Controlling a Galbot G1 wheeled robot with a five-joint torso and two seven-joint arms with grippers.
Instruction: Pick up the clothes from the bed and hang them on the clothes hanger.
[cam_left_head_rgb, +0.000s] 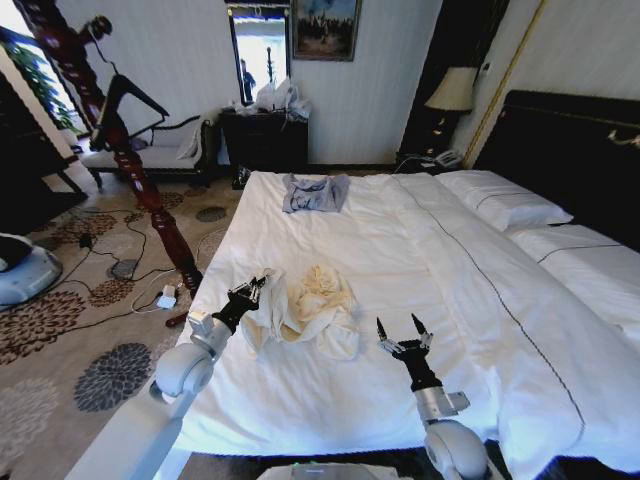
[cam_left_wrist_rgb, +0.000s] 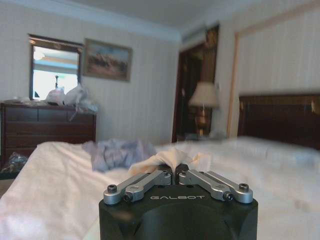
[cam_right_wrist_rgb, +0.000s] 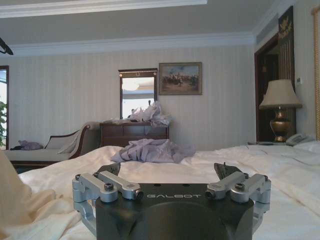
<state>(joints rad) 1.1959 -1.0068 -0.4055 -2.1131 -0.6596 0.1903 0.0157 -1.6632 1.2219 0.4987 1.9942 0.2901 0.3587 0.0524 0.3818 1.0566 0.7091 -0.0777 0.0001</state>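
The clothes (cam_left_head_rgb: 308, 308) lie crumpled on the bed (cam_left_head_rgb: 400, 250); left end effector (cam_left_head_rgb: 250, 293) clenches their edge (soft, thin, likely droopy), right end effector (cam_left_head_rgb: 403, 331) released beside them.

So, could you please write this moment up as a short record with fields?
clothes: cream garment bunched on the bed, near its foot
left gripper: shut on a fold of the clothes at the garment's left edge
right gripper: open, above bare sheet to the garment's right
clothes hanger: black, on the wooden pole left of the bed
other: blue-grey garment farther up the bed
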